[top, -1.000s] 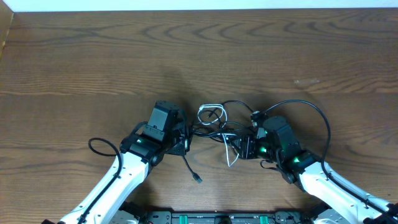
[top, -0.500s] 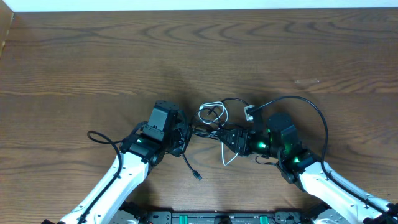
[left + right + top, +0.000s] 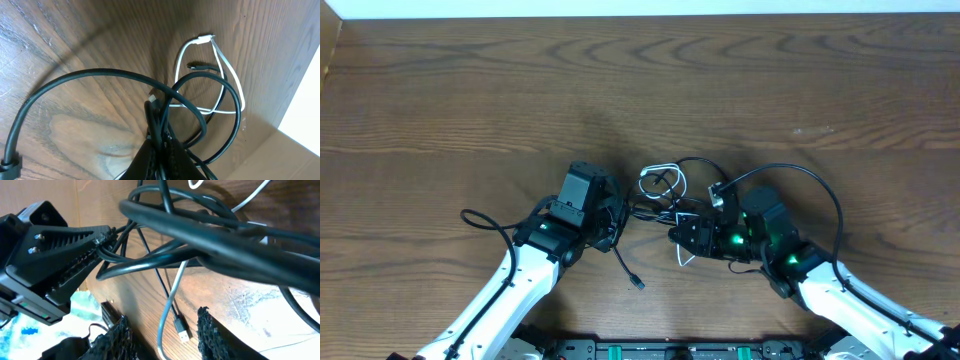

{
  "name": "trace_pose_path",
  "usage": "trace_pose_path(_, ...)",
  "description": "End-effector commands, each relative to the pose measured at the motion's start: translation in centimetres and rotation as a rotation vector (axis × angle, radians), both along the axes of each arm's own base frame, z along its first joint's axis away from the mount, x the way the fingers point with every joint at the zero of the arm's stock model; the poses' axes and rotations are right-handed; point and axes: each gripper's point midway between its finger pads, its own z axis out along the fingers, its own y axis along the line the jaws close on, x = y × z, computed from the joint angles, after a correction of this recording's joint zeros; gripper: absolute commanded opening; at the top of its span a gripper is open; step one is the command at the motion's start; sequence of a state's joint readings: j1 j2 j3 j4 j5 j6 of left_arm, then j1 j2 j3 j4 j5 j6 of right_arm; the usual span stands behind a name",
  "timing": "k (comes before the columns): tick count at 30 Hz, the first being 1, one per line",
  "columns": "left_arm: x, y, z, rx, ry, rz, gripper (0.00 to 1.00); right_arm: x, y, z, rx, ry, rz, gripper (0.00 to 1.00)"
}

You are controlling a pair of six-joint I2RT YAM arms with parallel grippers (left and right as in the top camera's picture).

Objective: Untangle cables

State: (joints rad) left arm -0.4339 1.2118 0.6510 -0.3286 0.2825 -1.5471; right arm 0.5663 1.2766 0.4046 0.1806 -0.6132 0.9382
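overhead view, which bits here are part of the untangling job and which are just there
job: black cables, white cable, left gripper shut on the black ones, right gripper open
just there: table, arm's own thick cable

The table (image 3: 470, 90) under me is matt, grained brown wood; the cables (image 3: 215, 245) are smooth, faintly glossy black plastic, the white cable (image 3: 202, 39) matt.

Cables (image 3: 660, 205): thin blk + 1 white, tangled looped bunch held above table (image 3: 470, 100).

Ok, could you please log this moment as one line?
left tool: shut on black cables | right tool: open, white cable hanging between | state: tangled, held above table
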Motion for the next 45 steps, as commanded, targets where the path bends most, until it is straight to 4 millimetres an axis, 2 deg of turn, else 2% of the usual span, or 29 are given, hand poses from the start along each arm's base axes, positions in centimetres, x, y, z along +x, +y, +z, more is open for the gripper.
trace_pose_path(1,0.3,-0.1,0.4,-0.001,-0.016,-0.005,0.09,0.7,-0.2,-0.4,-0.028,0.009,-0.060,0.40)
trace_pose_path(5,0.3,-0.1,0.4,-0.001,-0.016,-0.004,0.09,1.5,-0.7,-0.9,-0.067,-0.013,-0.109,0.39)
trace_pose_path(13,0.3,-0.1,0.4,-0.002,-0.015,-0.002,0.09,2.0,-0.8,-2.0,-0.068,0.058,-0.167,0.35)
trace_pose_path(23,0.2,-0.1,0.4,-0.002,-0.014,-0.003,0.09,2.9,-0.2,-1.3,-0.006,0.075,-0.213,0.30)
trace_pose_path(31,0.2,-0.2,0.4,-0.008,-0.011,-0.007,0.09,3.2,-0.5,-2.3,-0.025,0.112,-0.257,0.24)
trace_pose_path(35,0.0,-0.4,0.4,-0.020,-0.004,-0.018,0.09,3.6,-0.2,-1.7,-0.002,0.086,-0.255,0.12)
trace_pose_path(36,-0.1,-0.4,0.4,-0.017,0.002,-0.018,0.09,3.9,-0.1,-1.2,0.014,0.067,-0.255,0.02)
trace_pose_path(40,-0.5,-0.2,0.1,-0.008,0.017,-0.021,0.09,4.5,0.4,0.0,0.057,0.020,-0.248,0.01)
trace_pose_path(45,-0.6,-0.1,0.0,-0.002,0.023,-0.019,0.09,4.0,1.2,1.0,0.104,0.016,-0.194,0.01)
